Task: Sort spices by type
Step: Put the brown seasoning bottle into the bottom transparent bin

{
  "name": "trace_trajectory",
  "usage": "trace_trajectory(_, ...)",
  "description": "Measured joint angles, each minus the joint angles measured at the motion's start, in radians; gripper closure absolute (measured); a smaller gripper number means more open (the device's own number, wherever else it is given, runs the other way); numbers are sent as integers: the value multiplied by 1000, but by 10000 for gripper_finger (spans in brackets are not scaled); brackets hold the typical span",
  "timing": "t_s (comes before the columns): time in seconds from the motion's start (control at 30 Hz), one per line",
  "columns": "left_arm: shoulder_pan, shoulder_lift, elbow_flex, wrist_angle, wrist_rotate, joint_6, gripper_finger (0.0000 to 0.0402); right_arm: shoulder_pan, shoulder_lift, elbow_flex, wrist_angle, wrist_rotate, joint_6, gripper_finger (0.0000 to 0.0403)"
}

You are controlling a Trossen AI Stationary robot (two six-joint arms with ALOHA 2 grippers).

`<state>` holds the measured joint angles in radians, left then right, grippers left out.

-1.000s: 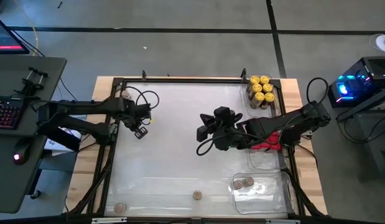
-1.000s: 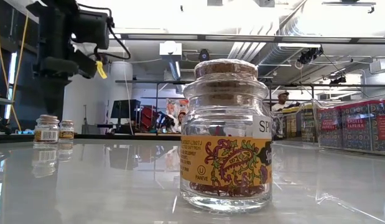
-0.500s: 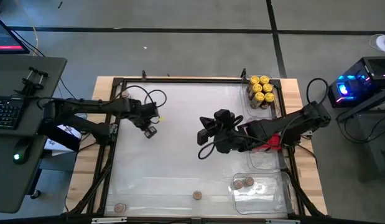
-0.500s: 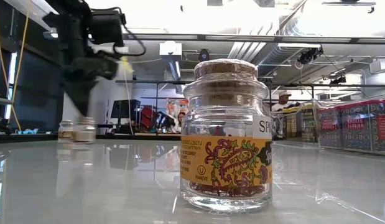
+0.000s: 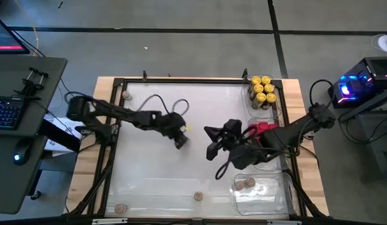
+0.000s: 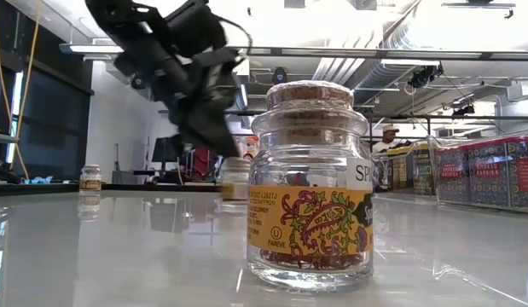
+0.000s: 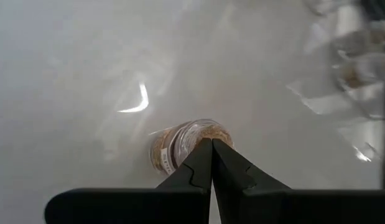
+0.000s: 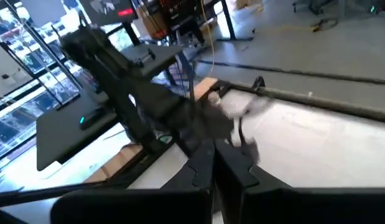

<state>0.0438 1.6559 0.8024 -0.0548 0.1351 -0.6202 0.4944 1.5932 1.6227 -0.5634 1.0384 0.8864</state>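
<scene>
Yellow-lidded jars (image 5: 262, 90) sit sorted at upper right; cork jars (image 5: 197, 195) remain scattered along the bottom. My left gripper (image 5: 179, 140), closed and empty, nudges one.

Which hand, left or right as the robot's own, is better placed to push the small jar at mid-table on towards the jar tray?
Left. The left hand, shut, sits right behind the small jar; the right hand hangs apart, also shut.
</scene>
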Motion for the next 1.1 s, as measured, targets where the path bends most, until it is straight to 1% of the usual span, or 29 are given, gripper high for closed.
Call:
trace_trajectory(0.13, -61, 89, 100, 80, 6, 2, 401, 16, 0, 31, 0, 17, -44, 403)
trace_trajectory(0.3, -108, 207, 281, 55, 5, 91, 401, 18, 0, 64, 0, 16, -102, 403)
trace_trajectory(0.37, -115, 236, 342, 50, 16, 111, 401, 18, 0, 81, -1, 16, -136, 403)
trace_trajectory(0.5, -109, 237, 443, 66, 70, 175, 401, 17, 0, 125, -1, 16, -217, 403)
trace_trajectory(0.6, -92, 192, 463, 36, 90, 264, 401, 17, 0, 170, 0, 12, -290, 403)
trace_trajectory(0.7, -50, 109, 464, -125, 44, 310, 401, 15, 0, 209, -13, 4, -327, 402)
trace_trajectory(0.77, -9, 48, 451, -238, -5, 357, 401, 5, 0, 233, -69, -12, -281, 399)
trace_trajectory(0.83, 35, -27, 400, -291, -18, 388, 401, -19, -1, 251, -148, -76, -205, 385)
trace_trajectory(0.93, 109, -161, 291, -302, 22, 376, 401, -68, 0, 243, -279, -214, -137, 345)
trace_trajectory(1.0, 163, -259, 200, -294, 60, 339, 401, -105, 10, 234, -358, -313, -119, 308)
trace_trajectory(1.1, 222, -399, 60, -286, 91, 282, 401, -164, 31, 221, -386, -470, -150, 243)
